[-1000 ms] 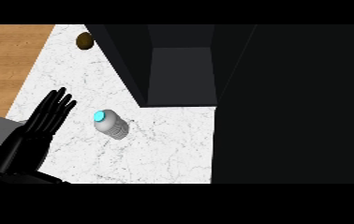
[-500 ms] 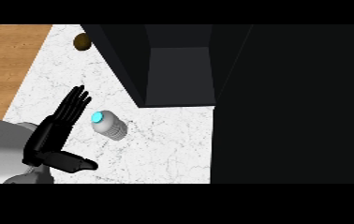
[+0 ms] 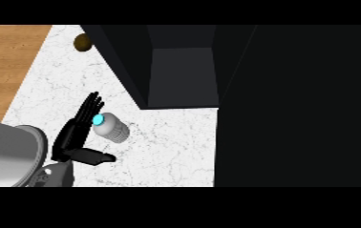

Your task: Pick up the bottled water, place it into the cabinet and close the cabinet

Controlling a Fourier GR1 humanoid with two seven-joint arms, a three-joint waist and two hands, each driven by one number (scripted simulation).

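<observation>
The bottled water [image 3: 112, 129], clear with a cyan cap, stands on the white marble counter [image 3: 169, 146] left of centre. My left hand [image 3: 70, 137] is open at the bottle's left side. Its straight fingers [image 3: 88, 108] point up past the cap, and the thumb [image 3: 95, 156] juts out to the right just below the bottle. Whether the fingers touch the bottle I cannot tell. The dark cabinet [image 3: 182, 74] is open above and to the right of the bottle, and its inside looks bare. My right hand does not show.
A small brown round object [image 3: 83, 42] lies at the counter's far left corner. A wooden surface [image 3: 21, 55] borders the counter on the left. A large dark mass [image 3: 289, 108], likely the cabinet's door, fills the right side.
My left hand has moved right and up to the bottle, and the thumb has swung out beneath it. The bottle has stayed where it was.
</observation>
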